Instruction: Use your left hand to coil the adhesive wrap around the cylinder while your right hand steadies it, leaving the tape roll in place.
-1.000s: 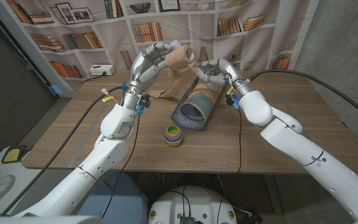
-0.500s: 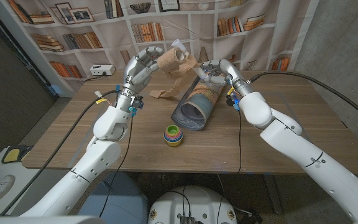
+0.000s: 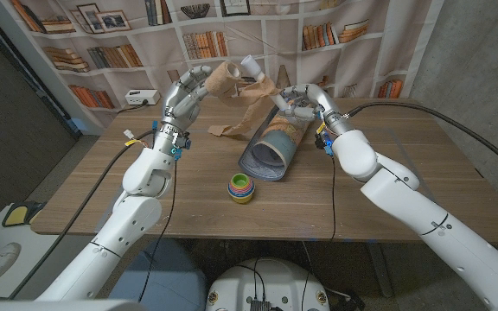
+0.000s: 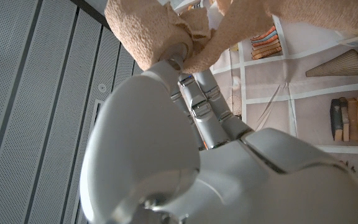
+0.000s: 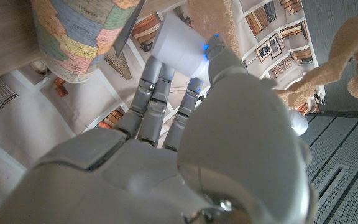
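A map-printed cylinder [image 3: 271, 142] lies on the wooden table [image 3: 387, 186] with its open end toward me. My right hand [image 3: 299, 99] holds a white tube over its far end; that tube appears in the right wrist view in the fingers. Up and to the left of the cylinder, my left hand [image 3: 184, 91] holds the tan adhesive wrap roll [image 3: 223, 78] in the air, seen close as the roll [image 4: 148, 31] at its fingertips. A crinkled strip of wrap [image 3: 251, 112] hangs from the roll to the white tube. A loose tail [image 3: 227, 131] lies on the table.
A stack of coloured cups [image 3: 241, 186] stands just in front of the cylinder's open end. A white power box [image 3: 141, 97] sits at the table's far left edge. A bookshelf backdrop [image 3: 111, 56] hangs behind the table.
My left hand has carried the roll leftward, away from the right hand, and the strip between roll and white tube has lengthened. The right hand and cylinder have stayed put.
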`<move>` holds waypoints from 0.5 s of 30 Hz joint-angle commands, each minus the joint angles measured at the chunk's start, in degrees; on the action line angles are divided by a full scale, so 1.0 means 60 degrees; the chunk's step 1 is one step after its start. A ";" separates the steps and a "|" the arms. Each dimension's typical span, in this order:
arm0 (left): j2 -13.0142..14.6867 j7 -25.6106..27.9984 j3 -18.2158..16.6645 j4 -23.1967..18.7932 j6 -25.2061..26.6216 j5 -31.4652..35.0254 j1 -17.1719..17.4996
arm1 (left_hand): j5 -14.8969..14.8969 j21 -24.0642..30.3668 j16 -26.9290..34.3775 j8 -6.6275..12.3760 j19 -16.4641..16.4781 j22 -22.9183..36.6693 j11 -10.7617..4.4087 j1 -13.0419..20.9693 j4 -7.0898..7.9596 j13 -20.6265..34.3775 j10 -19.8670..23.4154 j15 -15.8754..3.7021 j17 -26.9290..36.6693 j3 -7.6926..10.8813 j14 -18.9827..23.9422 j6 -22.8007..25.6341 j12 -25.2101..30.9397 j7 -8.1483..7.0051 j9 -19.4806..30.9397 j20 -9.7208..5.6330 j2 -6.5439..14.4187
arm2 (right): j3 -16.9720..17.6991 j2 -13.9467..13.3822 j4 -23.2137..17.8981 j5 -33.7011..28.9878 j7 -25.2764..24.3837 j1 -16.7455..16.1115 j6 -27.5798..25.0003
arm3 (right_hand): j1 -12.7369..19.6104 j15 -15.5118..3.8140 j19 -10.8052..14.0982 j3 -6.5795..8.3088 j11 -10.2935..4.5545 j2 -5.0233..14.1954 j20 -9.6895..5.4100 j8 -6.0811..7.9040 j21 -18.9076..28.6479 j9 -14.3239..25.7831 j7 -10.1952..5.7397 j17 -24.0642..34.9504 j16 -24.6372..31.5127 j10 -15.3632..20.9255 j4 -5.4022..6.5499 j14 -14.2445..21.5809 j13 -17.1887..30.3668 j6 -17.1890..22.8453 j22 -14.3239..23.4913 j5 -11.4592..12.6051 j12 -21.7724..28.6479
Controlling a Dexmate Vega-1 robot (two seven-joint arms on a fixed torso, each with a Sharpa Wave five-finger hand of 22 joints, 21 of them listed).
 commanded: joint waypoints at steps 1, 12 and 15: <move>-0.0493 0.0314 -0.0434 -0.0008 0.0624 -0.0242 0.0089 | 0.0059 0.0071 0.0023 0.0087 -0.0020 0.0025 -0.0034 0.0070 -0.0001 0.0019 0.0091 -0.0670 0.0510 -0.0023 0.0747 0.0071 0.0047 -0.0011 0.0003 -0.0019 0.0044 | 0.0036 0.0090 0.0103 0.0108 -0.0212 -0.0206 0.0229 | 0.0027 -0.2637 0.0058 0.1310 -0.0399 0.0099 -0.0472 -0.0034 0.0010 0.0028 0.0037 0.0037 0.0092 0.0438 0.0270 0.1520 0.0029 0.0000 0.0023 0.0055 0.0054; -0.0893 0.0533 -0.0625 0.0098 0.0834 -0.0201 0.0059 | 0.0061 0.0078 0.0029 0.0097 -0.0023 0.0025 -0.0043 0.0070 -0.0002 0.0033 0.0085 -0.0687 0.0529 -0.0028 0.0768 0.0074 0.0064 -0.0052 -0.0010 -0.0015 0.0039 | 0.0295 0.0054 -0.0045 0.0230 -0.0551 -0.0653 0.0464 | 0.0023 -0.2637 0.0060 0.1314 -0.0400 0.0093 -0.0476 -0.0034 0.0004 0.0024 0.0027 0.0039 0.0087 0.0432 0.0270 0.1508 0.0035 -0.0005 0.0024 0.0058 0.0060; -0.1004 0.0632 -0.0686 0.0108 0.0849 -0.0185 0.0048 | 0.0062 0.0076 0.0022 0.0099 -0.0025 0.0024 -0.0054 0.0062 0.0006 0.0030 0.0082 -0.0684 0.0528 -0.0028 0.0765 0.0073 0.0064 -0.0039 -0.0015 -0.0007 0.0045 | 0.0343 0.0032 -0.0077 0.0264 -0.0598 -0.0734 0.0492 | 0.0024 -0.2637 0.0060 0.1317 -0.0405 0.0094 -0.0481 -0.0027 0.0003 0.0023 0.0036 0.0035 0.0082 0.0447 0.0269 0.1503 0.0037 0.0010 0.0024 0.0059 0.0068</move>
